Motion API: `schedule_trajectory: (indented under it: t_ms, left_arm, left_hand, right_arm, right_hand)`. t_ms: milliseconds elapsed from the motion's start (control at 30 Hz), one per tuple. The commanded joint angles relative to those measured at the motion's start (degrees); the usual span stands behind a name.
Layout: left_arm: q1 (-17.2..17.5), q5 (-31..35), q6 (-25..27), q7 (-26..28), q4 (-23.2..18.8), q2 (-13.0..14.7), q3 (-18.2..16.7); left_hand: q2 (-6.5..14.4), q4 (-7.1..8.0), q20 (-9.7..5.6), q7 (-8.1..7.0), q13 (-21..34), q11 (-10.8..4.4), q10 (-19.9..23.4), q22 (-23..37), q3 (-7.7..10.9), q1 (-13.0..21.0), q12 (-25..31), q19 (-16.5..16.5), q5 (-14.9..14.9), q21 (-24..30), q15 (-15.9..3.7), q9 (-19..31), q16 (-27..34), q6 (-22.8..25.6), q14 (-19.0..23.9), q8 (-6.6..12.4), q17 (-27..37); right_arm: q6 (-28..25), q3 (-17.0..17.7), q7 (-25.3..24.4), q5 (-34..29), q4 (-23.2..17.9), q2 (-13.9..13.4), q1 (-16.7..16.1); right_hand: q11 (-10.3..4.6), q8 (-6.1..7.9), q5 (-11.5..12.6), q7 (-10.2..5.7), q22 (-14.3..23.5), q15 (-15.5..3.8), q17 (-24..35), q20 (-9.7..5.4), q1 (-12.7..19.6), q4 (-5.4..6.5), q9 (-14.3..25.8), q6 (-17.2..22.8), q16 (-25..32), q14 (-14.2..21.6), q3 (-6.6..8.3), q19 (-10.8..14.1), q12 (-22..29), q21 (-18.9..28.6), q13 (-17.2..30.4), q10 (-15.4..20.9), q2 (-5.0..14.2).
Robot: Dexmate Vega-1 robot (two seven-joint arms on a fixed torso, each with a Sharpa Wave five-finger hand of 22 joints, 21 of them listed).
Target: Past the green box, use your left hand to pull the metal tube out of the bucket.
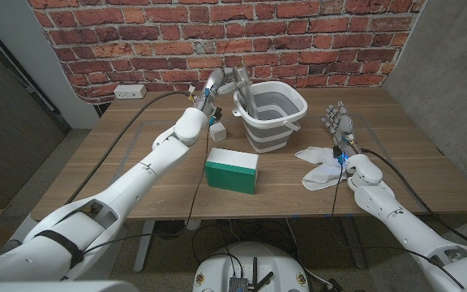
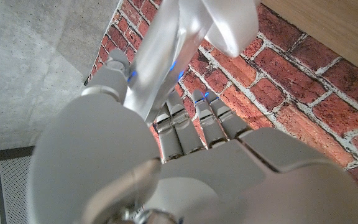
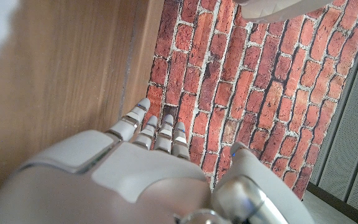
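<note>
One wooden table [image 1: 412, 174] carries everything, and the largest thing on it, the grey bucket [image 1: 275, 120], stands directly under and just beside the left hand [image 1: 232, 80]. The metal tube [image 1: 248, 101] is seen leaning inside the bucket, its upper end at that hand; in the left wrist view the tube [image 2: 166, 43] is clamped between the thumb and the curled fingers [image 2: 191, 121].

If the tube is drawn out slantwise, the bucket rim could be caught and the light bucket dragged or tipped. A smooth tube could also slip through the grip if the hold is loosened.

Nearer the robot than the left hand sits the green box [image 1: 232, 171], which the forearm could brush on retreat.

The right hand [image 1: 339, 123] is held apart from everything, fingers spread, just beyond a white cloth [image 1: 319, 167].
</note>
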Motion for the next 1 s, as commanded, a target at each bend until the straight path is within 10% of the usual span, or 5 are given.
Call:
schedule_trajectory:
  t_ms: [33, 1000]
  left_arm:
    - [-1.7, 0.4, -0.9, -0.7, 1.0, -0.7, 0.3]
    - [-9.7, 1.0, -2.2, -4.7, 7.5, -4.1, 2.8]
  left_hand:
    - [14.7, 3.22, -1.49, 0.61, 0.1, -2.53, 2.5, 0.3, 3.92, -2.5, 0.0, -0.4, -0.1, 0.0, -7.70, 0.3, 0.2, 0.6, 0.3, -0.24, 0.2]
    - [14.6, 3.24, -1.82, 0.56, 0.2, -2.59, 2.4, 0.2, 5.02, -3.3, -0.2, -0.2, -0.1, 0.2, -7.42, 0.6, 0.0, 0.7, 0.4, -0.56, 0.1]
  right_arm:
    - [0.3, 0.0, 0.3, -0.1, 0.4, 0.1, 0.4]
    - [1.1, 0.6, 0.4, 0.4, 0.3, 0.0, -0.4]
  right_hand:
    - [0.26, 0.11, 0.3, 0.15, 0.1, -0.17, 0.0, -0.78, -0.6, 0.14, 0.3, 0.3, 0.2, 0.4, 0.06, 0.5, 0.3, 0.3, 0.0, 0.5, 2.65]
    - [0.20, 0.11, 0.3, 0.10, 0.1, -0.17, -0.2, -0.78, -0.7, 0.20, 0.3, 0.4, 0.3, 0.4, 0.00, 0.6, 0.3, 0.3, 0.0, 0.5, 2.67]
